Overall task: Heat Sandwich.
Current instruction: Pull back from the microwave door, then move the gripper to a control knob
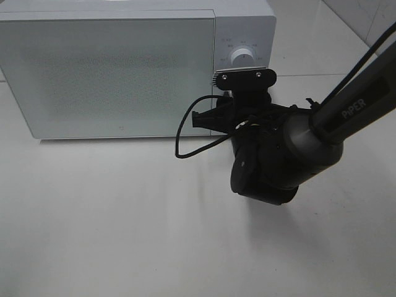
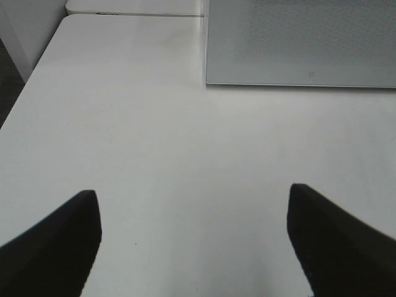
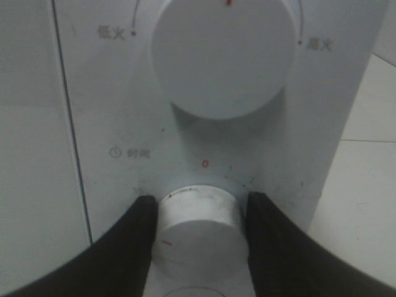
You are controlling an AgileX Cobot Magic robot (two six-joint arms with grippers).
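Right wrist view is the one you want here. Your right tool is up against the microwave's control panel, one finger on each side of the timer knob, the lower of the two dials. Both fingers look pressed onto it, so I'd call that clamped on the knob. The bigger power knob just above it is untouched.

The sandwich? You won't find it in any view. The microwave's door is fully closed and too frosted to see through. My guess is it's inside the microwave, but that's only a guess.

Your left tool is idle: fingers wide apart, nothing between them, hanging over bare bench in front of the microwave, off toward its door side.

So I reckon you're on the set-the-timer step, with loading and shutting the door done. The next move calls for a clockwise wrist roll away from the 0 mark. Keep the tool square to the microwave's front so the fingers don't slip off that smooth knob. Go easy on how far you turn, and don't lean in hard or the whole microwave could scoot back on the bench.
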